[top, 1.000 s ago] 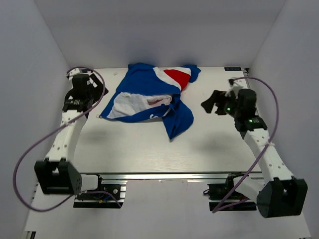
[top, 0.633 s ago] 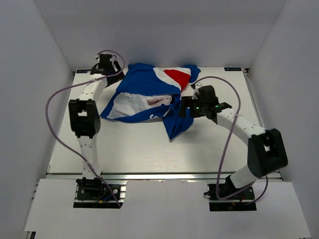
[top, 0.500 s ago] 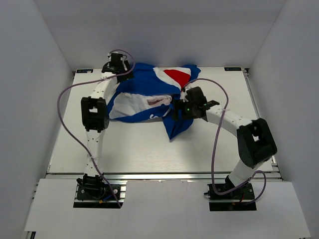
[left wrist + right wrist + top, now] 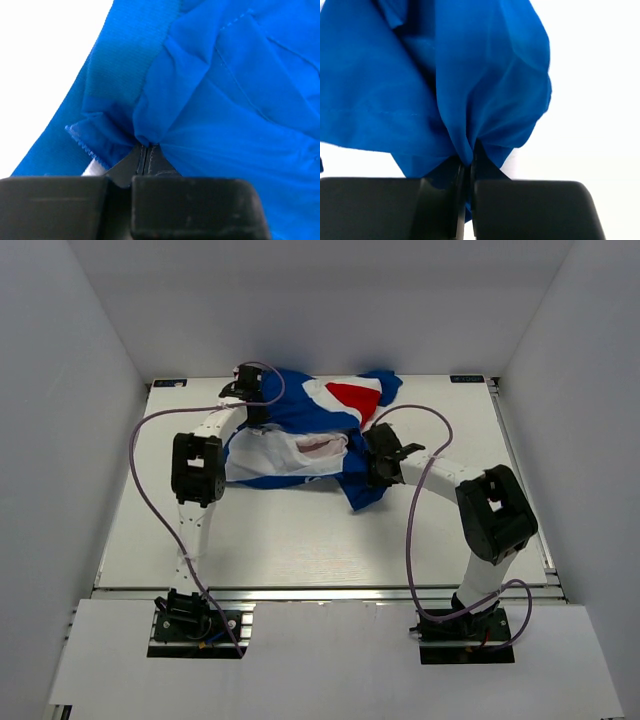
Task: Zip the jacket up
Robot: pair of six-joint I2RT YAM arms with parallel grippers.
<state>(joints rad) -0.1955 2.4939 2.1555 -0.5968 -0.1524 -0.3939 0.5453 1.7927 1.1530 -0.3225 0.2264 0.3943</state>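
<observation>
Found the jacket (image 4: pixel 300 425) crumpled at the far middle of the table (image 4: pixel 280 540), left gripper (image 4: pixel 145 152) and right gripper (image 4: pixel 468 162) each clamped on a blue fold (soft, light, floppy stuff), so probably best grabbed at the hem by the front opening.

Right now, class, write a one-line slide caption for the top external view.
Left hand and right hand each pinch blue fabric of the crumpled jacket on the white table.
</observation>
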